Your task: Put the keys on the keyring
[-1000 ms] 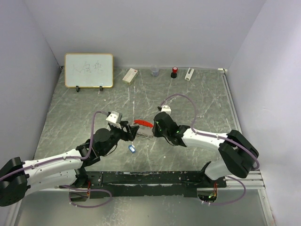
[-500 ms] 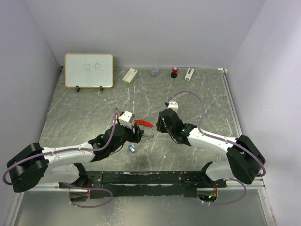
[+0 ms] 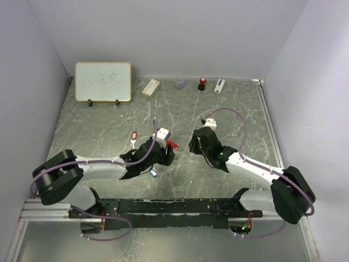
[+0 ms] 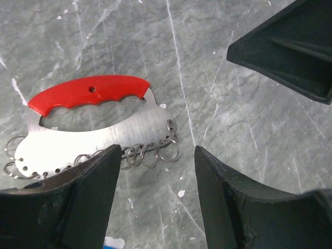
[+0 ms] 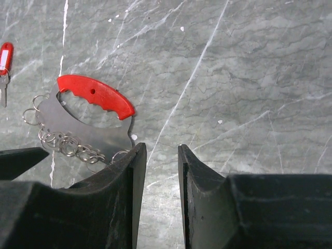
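The keyring lies flat on the marble table: a red fob (image 4: 88,93) on a silver plate with a row of thin rings (image 4: 150,153). In the top view the fob (image 3: 172,144) shows between the two arms. My left gripper (image 4: 155,154) hovers open over the ring row, nothing between its fingers. My right gripper (image 5: 161,150) stands open just right of the keyring (image 5: 96,96), holding nothing. The red-headed key (image 3: 133,135) lies behind the left arm, also at the right wrist view's edge (image 5: 5,57). The blue-headed key (image 3: 153,173) lies under the left wrist.
A whiteboard (image 3: 103,81) leans on the back wall, with a small box (image 3: 150,87), a clear cup (image 3: 179,83), a red-and-black item (image 3: 202,83) and a white item (image 3: 219,85) along the back edge. Walls close in both sides.
The left arm has reached right and forward until its gripper is over the keyring, uncovering the red key. The right gripper has opened and drawn back to the right of the keyring.
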`<state>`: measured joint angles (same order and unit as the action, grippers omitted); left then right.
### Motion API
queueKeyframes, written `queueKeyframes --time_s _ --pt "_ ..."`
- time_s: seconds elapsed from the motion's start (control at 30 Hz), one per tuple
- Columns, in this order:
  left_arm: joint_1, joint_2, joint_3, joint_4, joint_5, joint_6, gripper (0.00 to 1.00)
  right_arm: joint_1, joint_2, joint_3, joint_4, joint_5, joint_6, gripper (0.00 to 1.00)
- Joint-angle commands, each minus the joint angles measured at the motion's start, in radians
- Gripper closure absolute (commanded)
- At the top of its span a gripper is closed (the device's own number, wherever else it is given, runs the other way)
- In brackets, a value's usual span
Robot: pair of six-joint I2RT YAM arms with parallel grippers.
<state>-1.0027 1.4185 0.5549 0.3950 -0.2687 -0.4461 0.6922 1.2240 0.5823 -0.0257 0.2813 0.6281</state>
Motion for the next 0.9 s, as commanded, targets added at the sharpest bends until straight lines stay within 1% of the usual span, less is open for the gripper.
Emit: queueKeyframes --time_s 0.0,0.33,0.57,0.87 --pt "-0.019 0.072 0.091 -0.054 0.015 -0.002 0.32 -0.017 -0.032 -0.024 0.023 -0.010 -0.017 0.69" --pt "-0.028 0.216 0.198 -0.110 0.008 0.007 0.40 -0.054 -0.068 -0.054 0.030 -0.036 -0.037 0.69" --pt "-0.030 0.261 0.227 -0.130 -0.001 0.006 0.43 -0.086 -0.079 -0.075 0.046 -0.066 -0.042 0.70" --pt "-0.030 0.283 0.231 -0.129 -0.007 0.006 0.46 -0.093 -0.070 -0.079 0.055 -0.080 -0.040 0.70"
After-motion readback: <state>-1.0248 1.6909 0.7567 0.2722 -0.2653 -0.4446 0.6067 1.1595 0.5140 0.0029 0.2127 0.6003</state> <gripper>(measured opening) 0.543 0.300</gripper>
